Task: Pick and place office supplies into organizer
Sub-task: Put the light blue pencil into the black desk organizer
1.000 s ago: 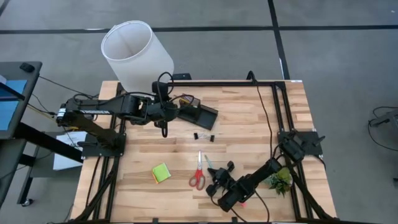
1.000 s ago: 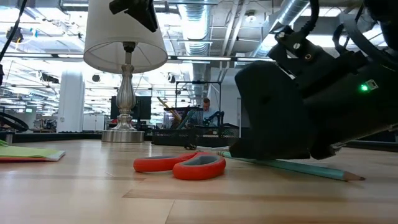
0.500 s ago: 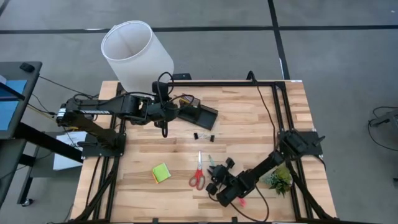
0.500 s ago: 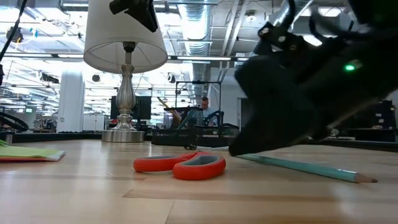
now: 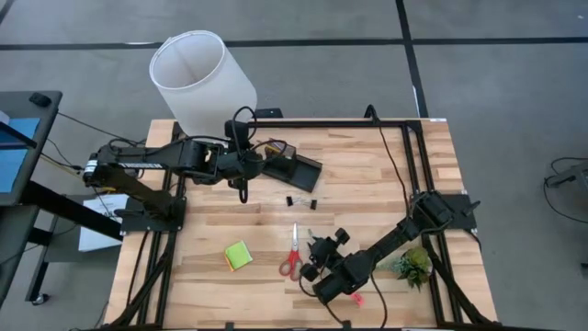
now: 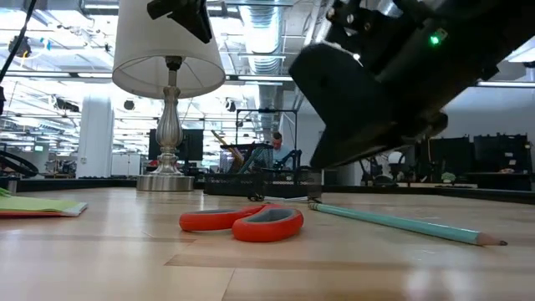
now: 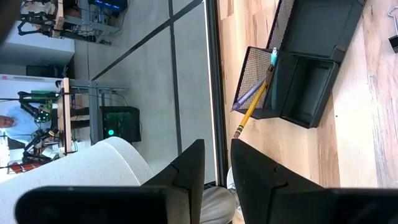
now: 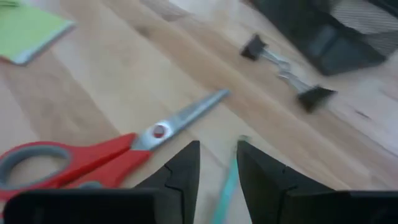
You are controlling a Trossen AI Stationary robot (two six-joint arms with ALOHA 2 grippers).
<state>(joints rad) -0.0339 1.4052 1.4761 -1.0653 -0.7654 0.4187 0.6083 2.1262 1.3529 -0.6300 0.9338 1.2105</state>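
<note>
My right gripper (image 5: 322, 253) hovers above the table just right of the red-handled scissors (image 5: 293, 253), with a narrow gap between its fingers (image 8: 217, 149). The teal pencil (image 6: 401, 224) lies flat on the table beneath it, and nothing touches it. The lime-green sticky pad (image 5: 239, 256) lies left of the scissors. Two black clips (image 5: 300, 201) rest near the black organizer (image 5: 296, 168), whose cup holds pencils (image 7: 255, 93). A small pink piece (image 5: 356, 298) lies by the near edge. My left gripper (image 5: 253, 165) waits beside the organizer, its fingers (image 7: 217, 146) narrowly apart.
The white-shaded lamp (image 5: 197, 78) stands at the far left corner, behind the left arm. A small green plant (image 5: 413, 265) sits beside the right arm's base. Bare wood lies between the clips and the scissors and along the near left edge.
My right gripper has risen from the table, where it sat low over the teal pencil, and has moved a little toward the scissors. The pencil stays flat on the table, having slid slightly along its length. The left arm has kept still.
</note>
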